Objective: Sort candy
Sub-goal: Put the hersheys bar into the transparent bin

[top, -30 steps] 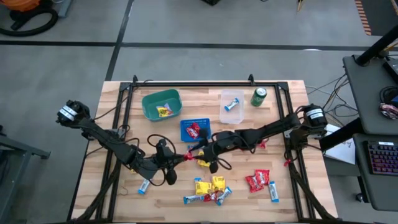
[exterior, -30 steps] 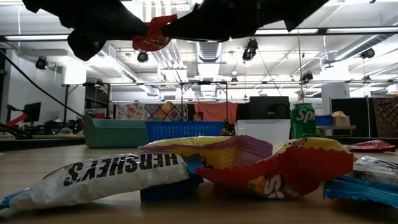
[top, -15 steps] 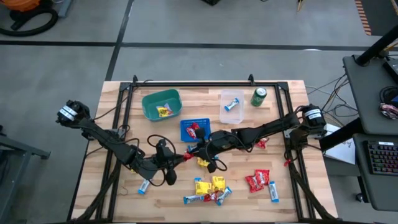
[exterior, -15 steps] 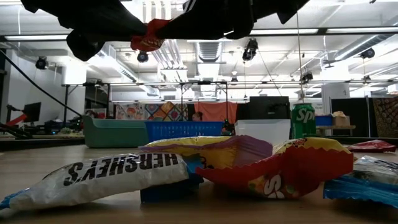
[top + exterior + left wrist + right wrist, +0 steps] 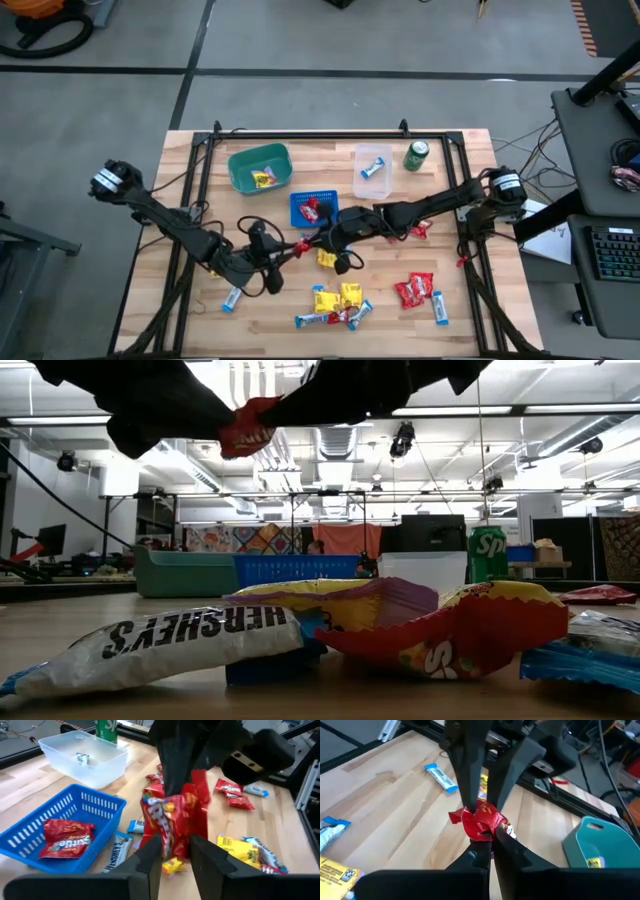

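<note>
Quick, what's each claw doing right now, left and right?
Left claw: open, fingers either side of the red candy.
Right claw: closed on the red candy, above the table's middle.

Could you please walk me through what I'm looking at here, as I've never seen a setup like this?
These are two dark robot arms working at a wooden table, sorting candy. One picture looks straight down, one sits at table-top height, and two come from cameras on the arms' wrists.

In the middle, both grippers meet at one crinkled red candy packet. The right gripper is shut on it; the left gripper has its fingers slightly apart around it, which looks like a handover.

On the table stand a teal basket with a yellow candy, a blue mesh basket with a red packet, a clear plastic tub with a blue-and-white bar, and a green drink can. Loose candies lie near the front edge.
</note>
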Controlling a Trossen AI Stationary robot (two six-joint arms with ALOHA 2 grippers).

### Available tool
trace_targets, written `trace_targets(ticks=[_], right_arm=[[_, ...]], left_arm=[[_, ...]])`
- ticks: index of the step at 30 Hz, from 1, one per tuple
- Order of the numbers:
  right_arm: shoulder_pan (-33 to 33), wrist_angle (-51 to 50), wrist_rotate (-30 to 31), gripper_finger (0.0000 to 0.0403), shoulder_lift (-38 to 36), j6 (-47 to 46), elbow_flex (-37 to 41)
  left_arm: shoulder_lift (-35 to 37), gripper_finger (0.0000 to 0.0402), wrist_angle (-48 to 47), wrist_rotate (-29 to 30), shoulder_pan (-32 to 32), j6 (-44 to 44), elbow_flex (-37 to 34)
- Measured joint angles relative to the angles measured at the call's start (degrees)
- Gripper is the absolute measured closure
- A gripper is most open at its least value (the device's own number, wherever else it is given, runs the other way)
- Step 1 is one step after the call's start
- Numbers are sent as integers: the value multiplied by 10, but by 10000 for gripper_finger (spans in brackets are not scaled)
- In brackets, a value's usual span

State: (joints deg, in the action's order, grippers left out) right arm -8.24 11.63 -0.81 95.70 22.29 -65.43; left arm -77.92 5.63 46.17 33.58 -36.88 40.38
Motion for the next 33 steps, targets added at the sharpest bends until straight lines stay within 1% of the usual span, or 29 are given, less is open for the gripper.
trace_targets(ticks=[2,5,9,11,16,19,22,26,33], right_arm=[[4,-10,16,394,0,0,0],[16,-31,56,394,0,0,0],[47,-66,142,394,0,-23,0],[73,-84,159,394,3,-51,0],[133,-123,158,394,28,-140,0],[152,-131,144,393,42,-165,0],[158,-131,125,383,50,-178,0],[158,-131,124,349,52,-179,0],[155,-132,124,280,49,-178,0]], left_arm=[[5,311,-16,0,0,0,0],[15,299,-53,-1,0,-7,0],[42,289,-132,-2,0,-46,0],[55,288,-175,-3,0,-71,0],[81,287,-247,-33,0,-139,0],[85,287,-268,-67,0,-169,0],[81,287,-273,-93,1,-187,0],[69,287,-274,-113,1,-199,0],[56,287,-276,-118,1,-203,0]])
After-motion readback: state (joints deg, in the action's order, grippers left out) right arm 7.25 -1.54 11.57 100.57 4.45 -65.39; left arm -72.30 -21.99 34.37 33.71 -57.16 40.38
